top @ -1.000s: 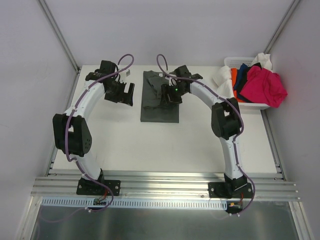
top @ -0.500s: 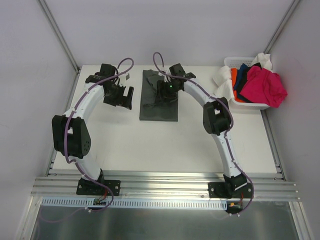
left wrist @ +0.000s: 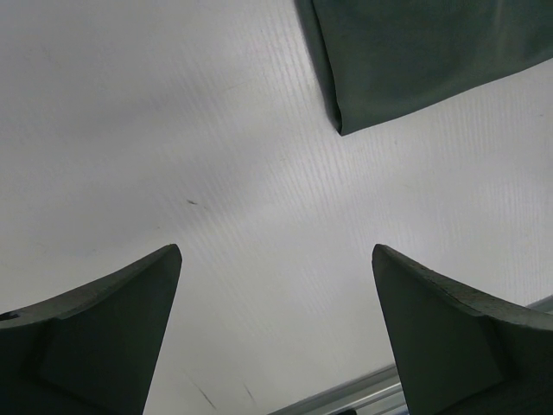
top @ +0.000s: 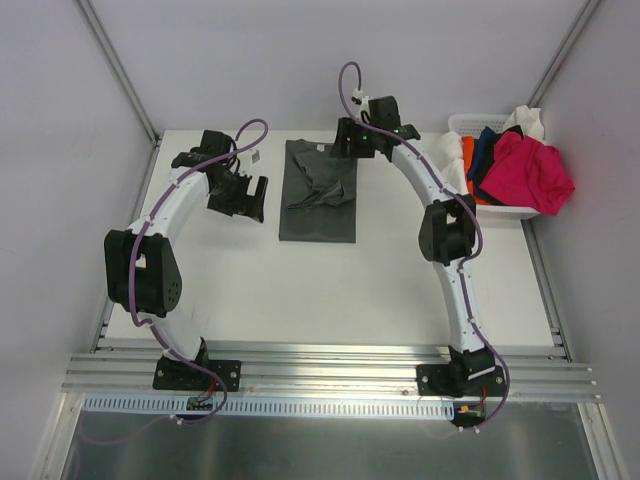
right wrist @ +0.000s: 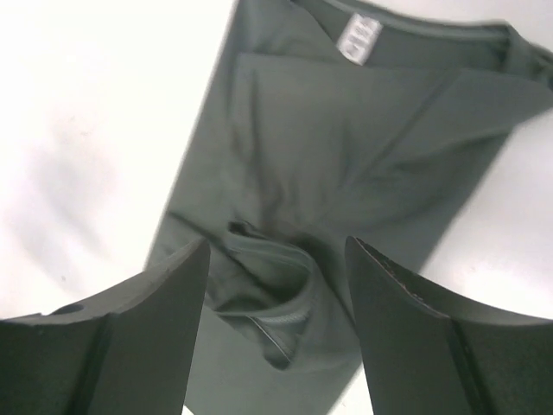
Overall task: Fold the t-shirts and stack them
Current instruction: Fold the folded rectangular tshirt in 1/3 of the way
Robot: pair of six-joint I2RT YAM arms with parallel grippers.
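A dark charcoal t-shirt (top: 318,205) lies folded into a long strip at the table's far middle, with a bunched sleeve (top: 322,192) on top. My right gripper (top: 348,142) hovers open above its collar end; in the right wrist view the shirt (right wrist: 346,147), its neck label (right wrist: 363,39) and the bunched sleeve (right wrist: 276,303) lie below my open right gripper (right wrist: 276,328). My left gripper (top: 245,197) stands open to the left of the shirt. In the left wrist view it (left wrist: 276,328) hangs over bare table, a shirt corner (left wrist: 415,52) at upper right.
A white plastic basket (top: 460,123) stands at the far right corner, holding a magenta-pink t-shirt (top: 530,172), a navy one (top: 487,150), an orange one (top: 467,157) and white cloth (top: 525,120). Grey walls close in the table at left, back and right.
My right gripper has drawn back from the middle of the charcoal shirt to its collar end, leaving the sleeve bunched on top. The left arm has stayed put.
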